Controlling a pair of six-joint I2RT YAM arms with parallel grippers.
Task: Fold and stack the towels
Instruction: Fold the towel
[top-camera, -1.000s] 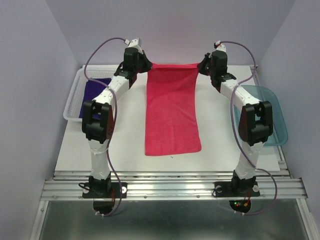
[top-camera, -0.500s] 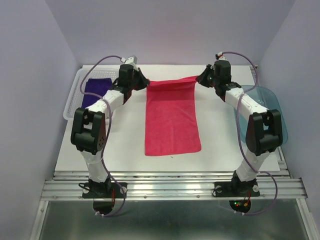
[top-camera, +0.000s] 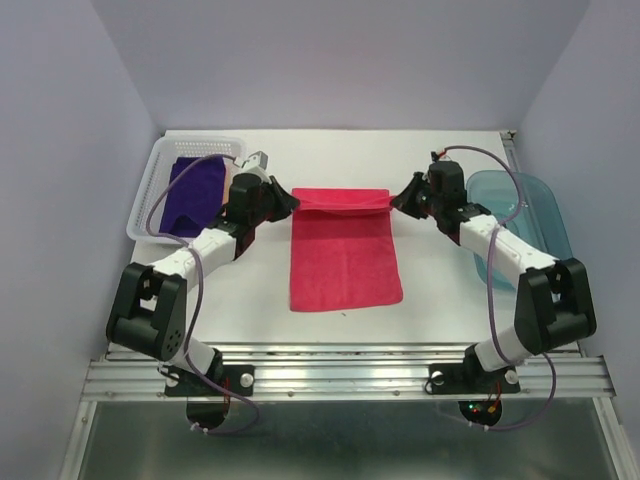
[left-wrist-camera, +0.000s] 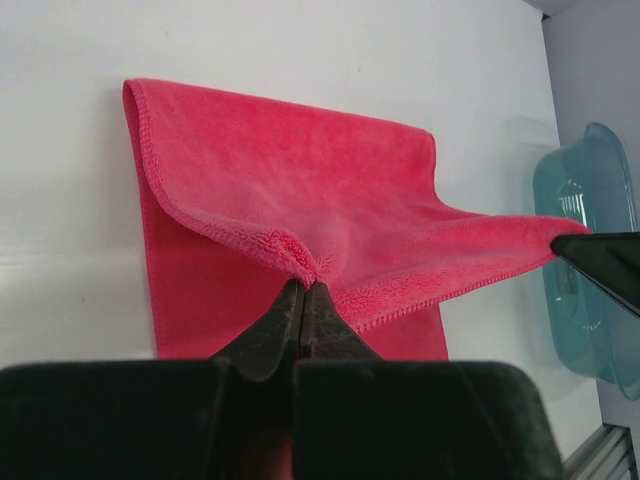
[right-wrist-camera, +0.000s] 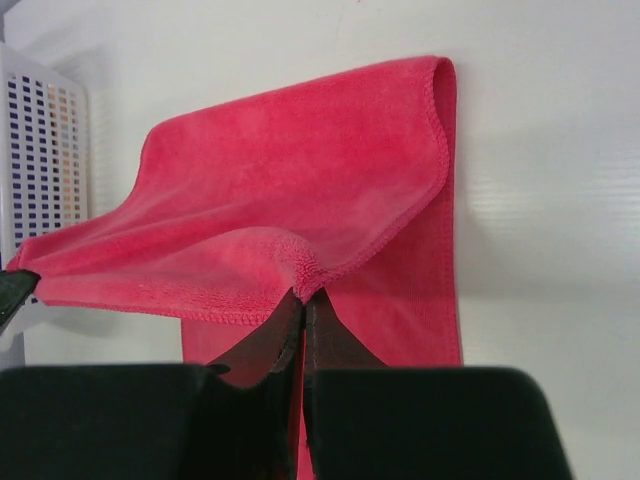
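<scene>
The pink-red towel (top-camera: 345, 265) lies lengthwise in the middle of the white worktop (top-camera: 440, 290), and everything else is placed around it. Its near half rests flat on the surface. Its far end is doubled back over itself, with the loose edge raised off the layer beneath and pulled into a slightly sagging line between the two arms.

The left arm (top-camera: 215, 240) reaches in from the towel's left side. Its jaws are clenched on the left corner of that raised edge, and the left wrist view shows the cloth (left-wrist-camera: 300, 215) bunched right at the closed tips. The right arm (top-camera: 490, 240) comes in from the towel's right side, and its jaws are pinched tight on the opposite corner in the same way (right-wrist-camera: 290, 200).

To the towel's left, towards the far corner, a white plastic basket (top-camera: 150, 185) holds the dark purple towel (top-camera: 195, 185). To the towel's right, beyond the right arm, sits a teal translucent tub (top-camera: 520, 200), and I cannot tell what is in it.
</scene>
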